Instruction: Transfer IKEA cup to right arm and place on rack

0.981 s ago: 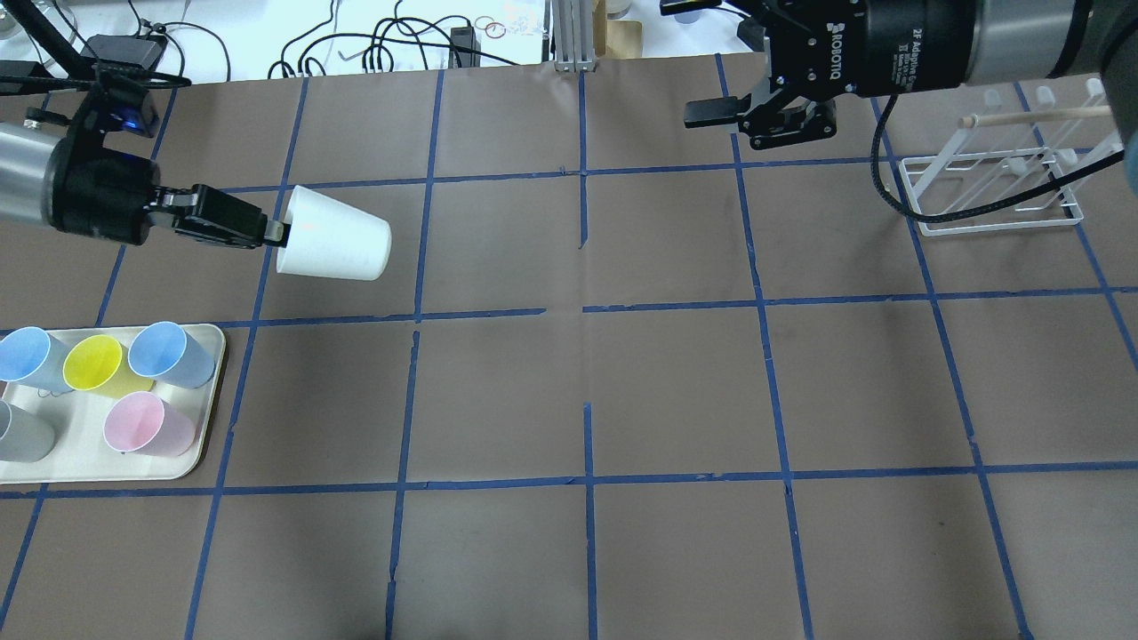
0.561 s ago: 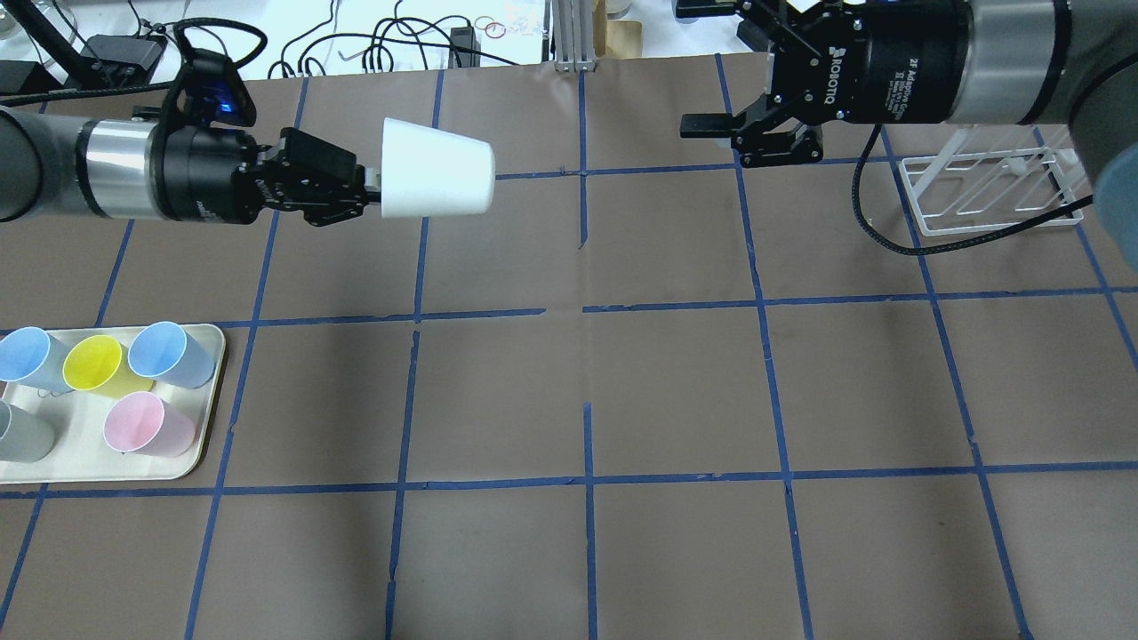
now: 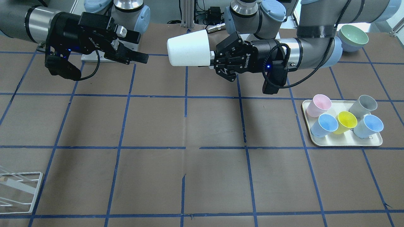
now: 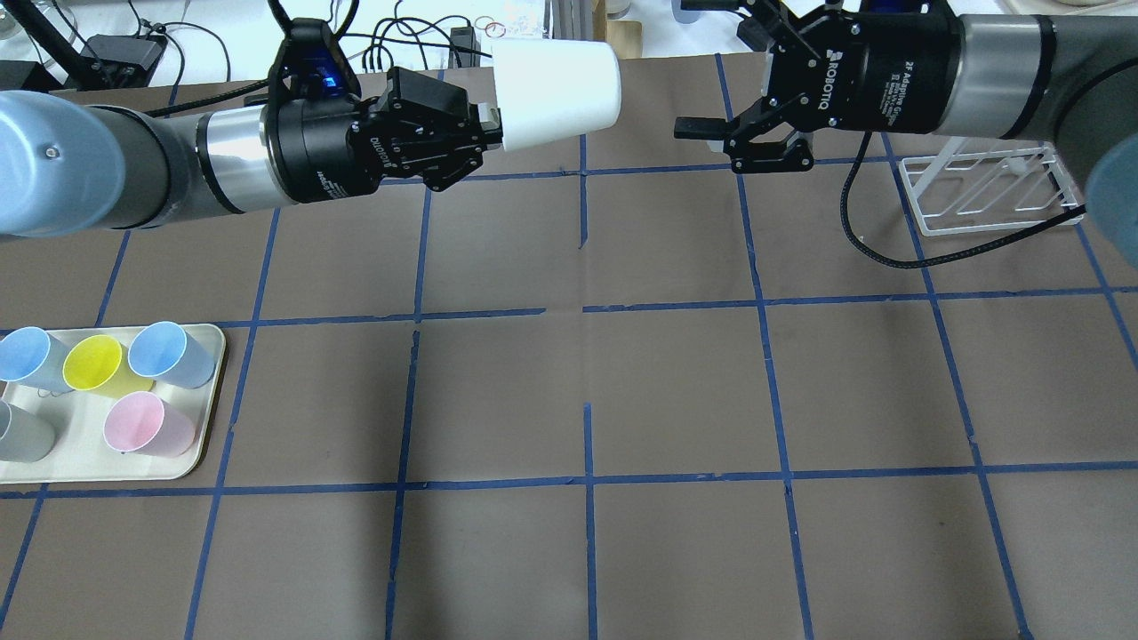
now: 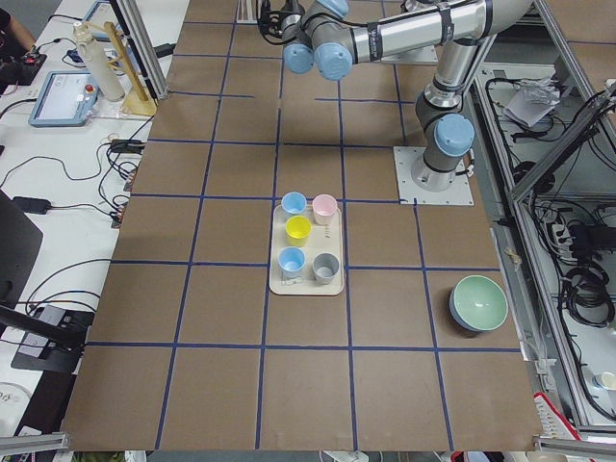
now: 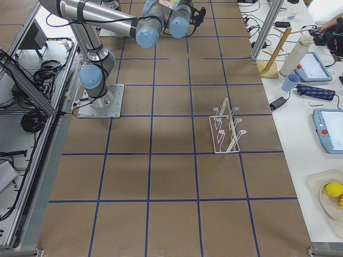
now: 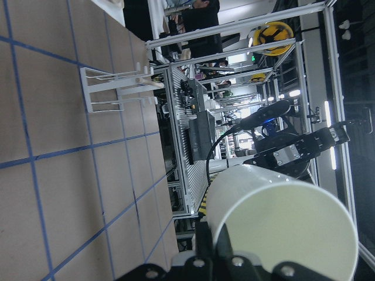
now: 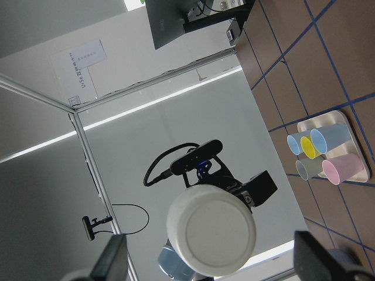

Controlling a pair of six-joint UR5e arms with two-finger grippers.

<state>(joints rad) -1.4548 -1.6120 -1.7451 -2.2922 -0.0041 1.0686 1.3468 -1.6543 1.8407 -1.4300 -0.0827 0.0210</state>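
One IKEA cup (image 4: 556,93), one rack (image 4: 982,188).
Clamped at rim by left jaws; faced by wide-open, empty right jaws, nearer the rack.

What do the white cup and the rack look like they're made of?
White cup: likely plastic with a matte finish; it is opaque and smooth, with an even, dull surface and no glare. Rack: probably white-coated metal wire, going by its thin, rigid, straight bars.

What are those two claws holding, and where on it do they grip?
The left claw holds the pale IKEA cup by its rim, sideways in the air, base toward the right claw. The right claw is open and empty.
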